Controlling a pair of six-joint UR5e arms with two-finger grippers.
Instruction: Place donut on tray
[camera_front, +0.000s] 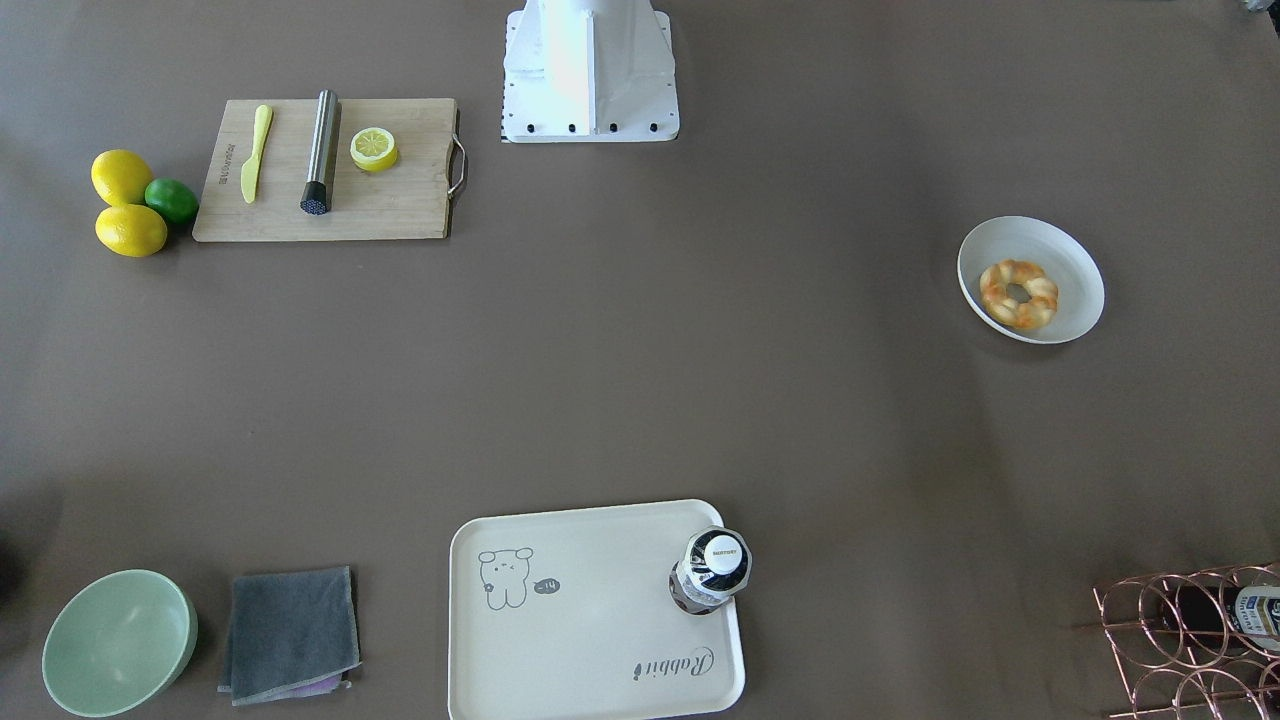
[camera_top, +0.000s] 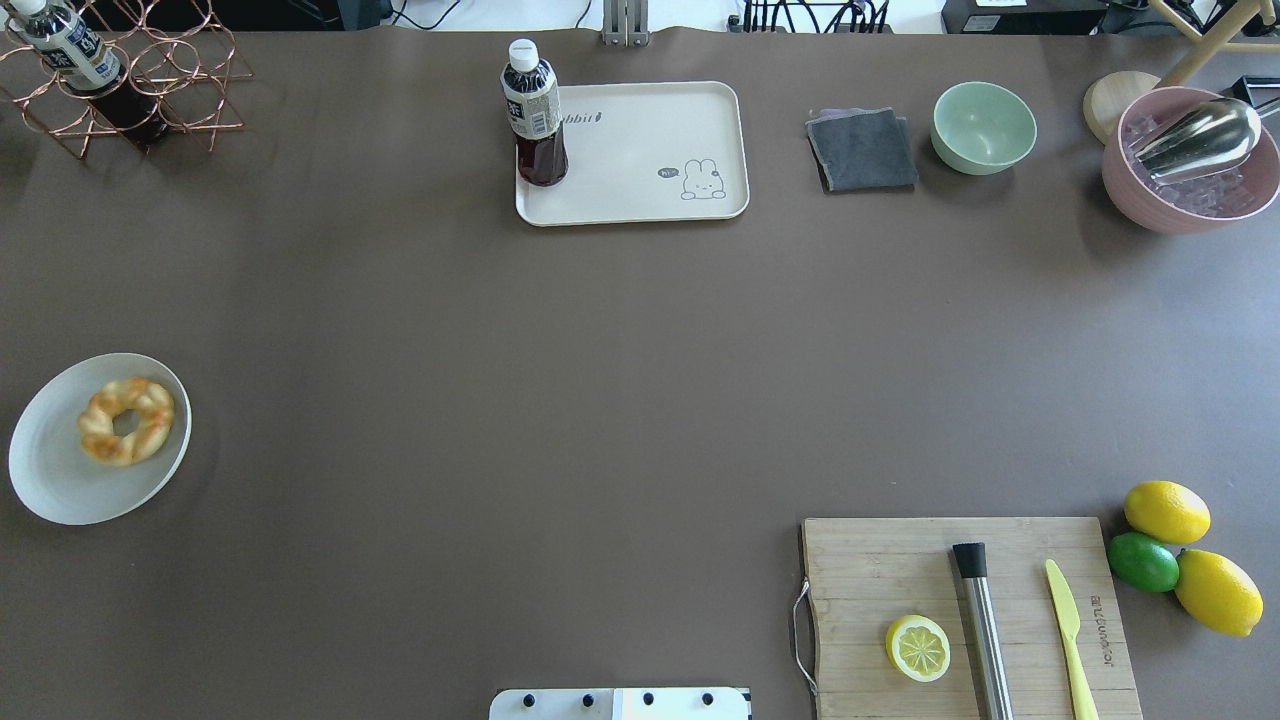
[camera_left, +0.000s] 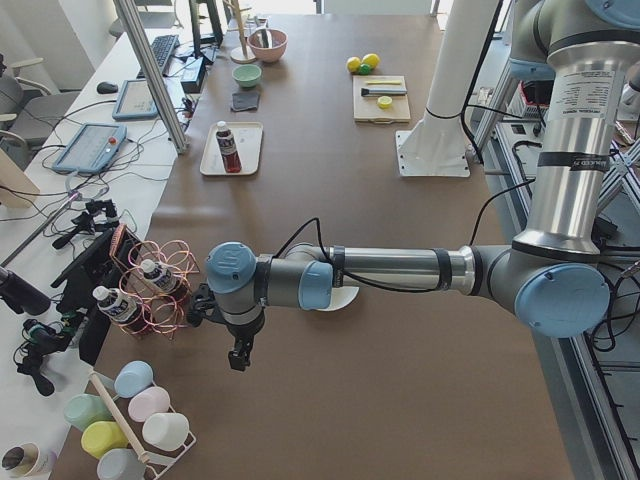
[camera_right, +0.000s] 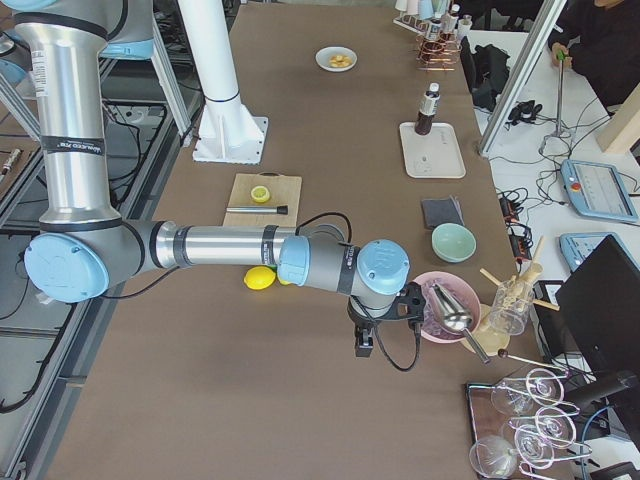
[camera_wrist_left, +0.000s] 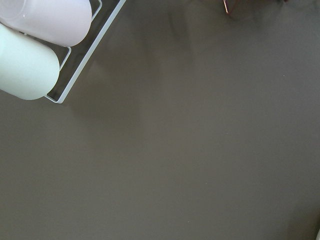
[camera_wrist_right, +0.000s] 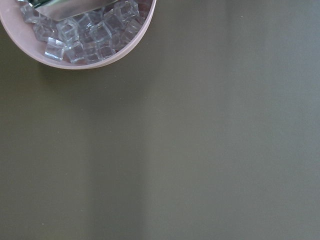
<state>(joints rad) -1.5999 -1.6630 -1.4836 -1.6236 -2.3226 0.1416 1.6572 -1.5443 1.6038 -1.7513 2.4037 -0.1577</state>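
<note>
The donut (camera_front: 1018, 293) lies in a round white bowl (camera_front: 1075, 270) on the robot's left side of the table; it also shows in the overhead view (camera_top: 126, 420). The cream tray (camera_front: 600, 620) with the animal drawing lies at the table's far edge (camera_top: 640, 150). A dark drink bottle (camera_front: 712, 570) stands on one corner of the tray. My left gripper (camera_left: 238, 357) shows only in the exterior left view, over the left part of the table near a cup rack. My right gripper (camera_right: 364, 345) shows only in the exterior right view, beside a pink ice bowl. I cannot tell whether either is open or shut.
A wooden cutting board (camera_top: 880, 560) holds a lemon half (camera_top: 918, 647), a steel muddler and a yellow knife. Lemons and a lime (camera_top: 1143, 561) lie beside it. A grey cloth (camera_top: 862, 150), green bowl (camera_top: 984, 126), pink ice bowl (camera_top: 1190, 160) and copper bottle rack (camera_top: 120, 80) line the far edge.
</note>
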